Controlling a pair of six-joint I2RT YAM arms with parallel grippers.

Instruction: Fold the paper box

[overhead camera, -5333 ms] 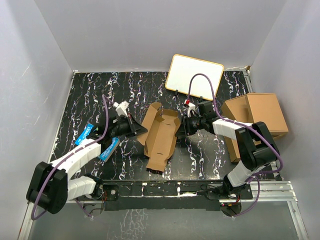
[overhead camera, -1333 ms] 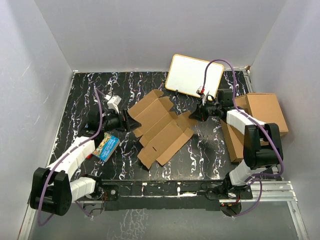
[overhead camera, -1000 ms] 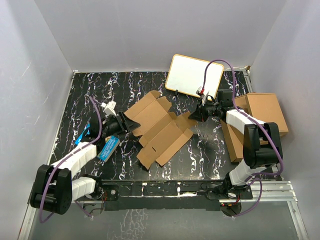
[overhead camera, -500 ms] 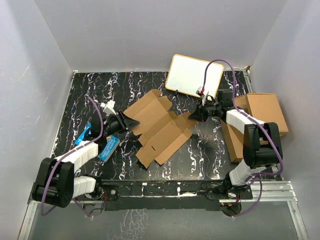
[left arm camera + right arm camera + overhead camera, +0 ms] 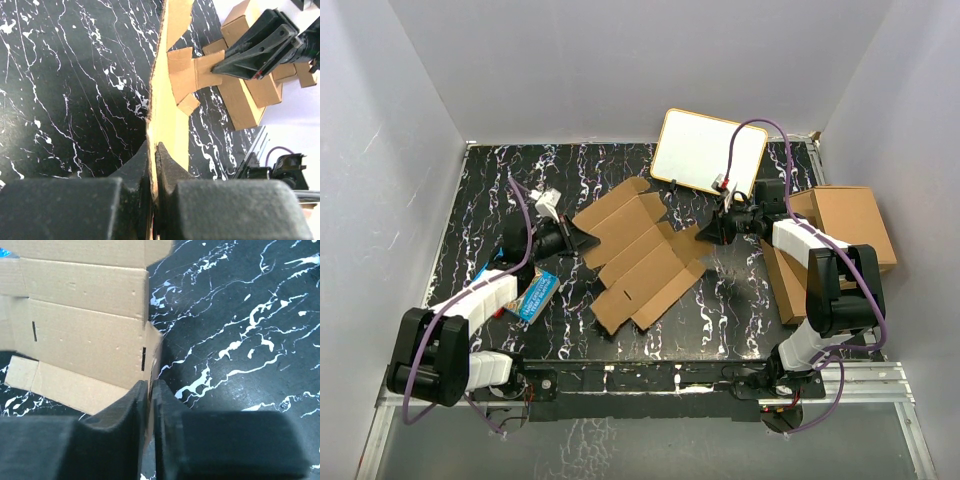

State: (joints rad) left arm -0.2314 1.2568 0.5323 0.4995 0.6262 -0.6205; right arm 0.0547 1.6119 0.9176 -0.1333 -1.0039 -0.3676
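The paper box (image 5: 638,258) is a brown die-cut cardboard sheet spread almost flat in the middle of the black marbled table. My left gripper (image 5: 588,243) is shut on the sheet's left edge. In the left wrist view the cardboard edge (image 5: 172,115) runs straight into the closed jaws of that gripper (image 5: 152,148). My right gripper (image 5: 701,235) is shut on a small flap at the sheet's right side. The right wrist view shows the flap between the closed jaws of the right gripper (image 5: 150,385), with the creased, slotted panels (image 5: 85,330) stretching to the left.
A white board (image 5: 708,152) leans at the back. A pile of larger brown boxes (image 5: 830,235) stands at the right edge, close behind the right arm. A blue packet (image 5: 532,293) lies under the left forearm. Grey walls surround the table.
My left gripper has shut on the sheet's left edge and moved slightly toward the back. Several seconds ago the box stood half folded; now it lies spread out. The right gripper has moved up and to the right.
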